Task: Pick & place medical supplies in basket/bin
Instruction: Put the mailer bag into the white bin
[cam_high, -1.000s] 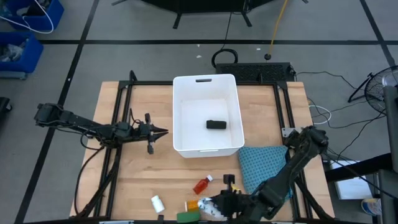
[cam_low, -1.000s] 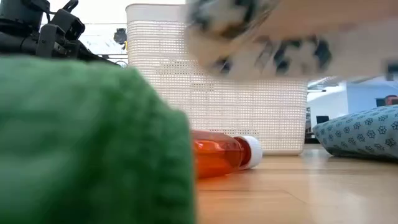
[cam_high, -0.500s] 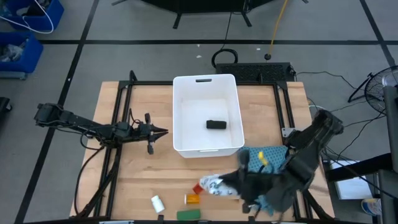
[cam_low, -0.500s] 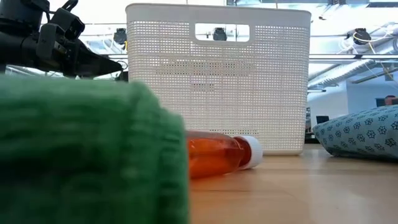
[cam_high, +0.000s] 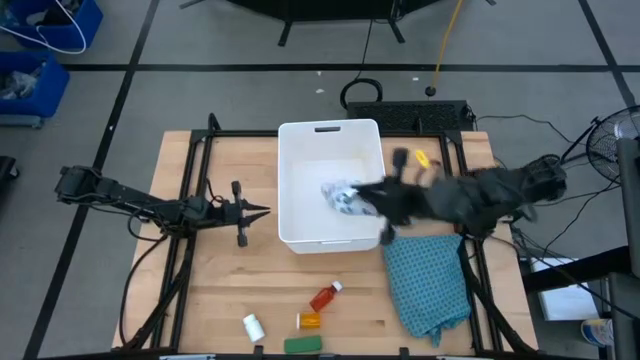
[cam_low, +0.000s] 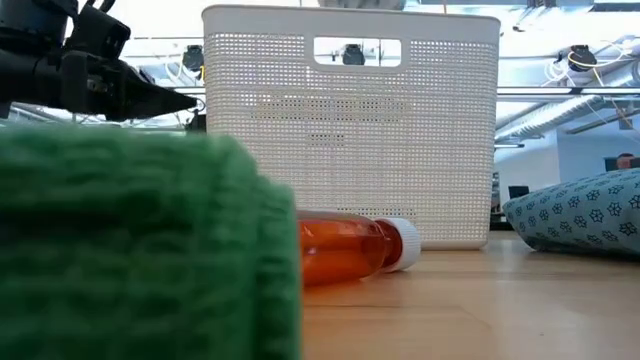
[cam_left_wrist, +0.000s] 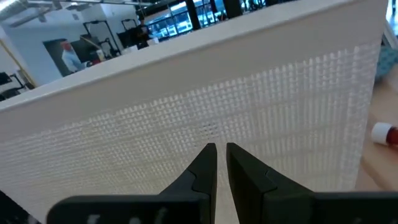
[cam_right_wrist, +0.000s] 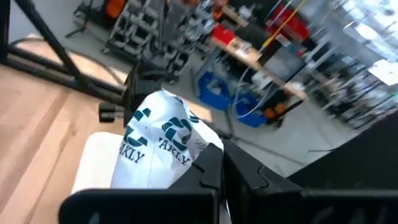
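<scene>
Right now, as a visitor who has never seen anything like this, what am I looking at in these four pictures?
It is a robot with two dark arms at a wooden table, each ending in a two-finger gripper. One picture looks straight down from above, one looks level across the tabletop, and two come from cameras on the arms' wrists.

The right gripper reaches over the white basket, pinching a white patterned packet; its wrist camera shows that packet close up. The left gripper waits beside the basket, fingers together, holding nothing.

On the table's near part lie a red bottle, an orange vial, a white little bottle and a green flat bar, which fills the low view as a green blur. A teal cloth lies to the right.
</scene>
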